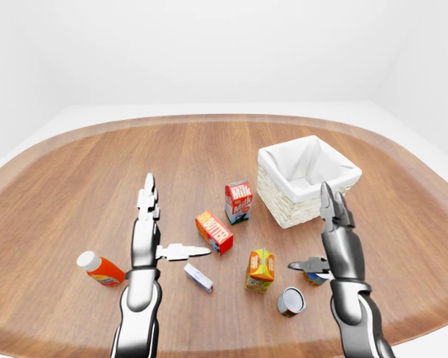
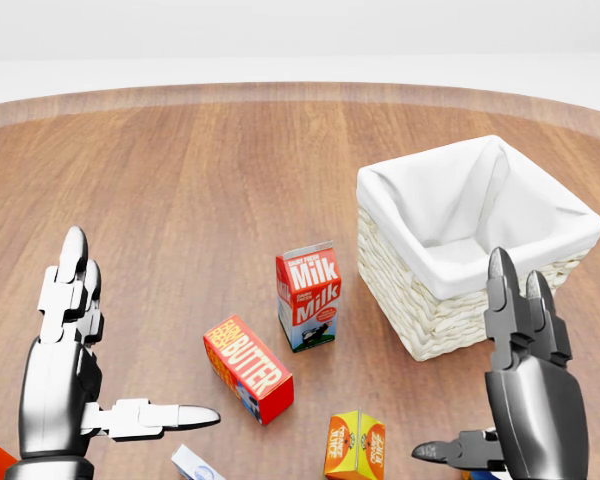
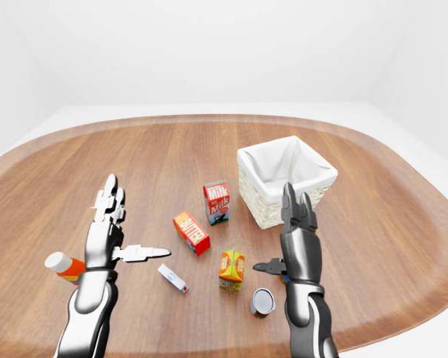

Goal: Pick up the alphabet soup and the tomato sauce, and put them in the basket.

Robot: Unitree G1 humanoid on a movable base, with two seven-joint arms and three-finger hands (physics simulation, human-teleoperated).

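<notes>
Two cans are near my right hand, and their labels are too small to tell which is the soup. One can point(image 1: 290, 301) stands upright with its grey top showing. The other can point(image 1: 316, 278), blue and orange, is mostly hidden behind my right thumb. My right hand point(image 1: 322, 240) hovers over it, open, fingers pointing up the view and thumb out to the left. The white-lined wicker basket point(image 1: 282, 211) stands just above that hand. My left hand point(image 1: 163, 227) is open at the left, holding nothing.
A milk carton point(image 1: 239, 201), a red butter box point(image 1: 214, 232) and an orange juice carton point(image 1: 260, 269) stand between the hands. A small white box point(image 1: 198, 277) and an orange bottle point(image 1: 99, 269) lie at the lower left. The round wooden table's point(image 1: 75, 171) edge curves round below.
</notes>
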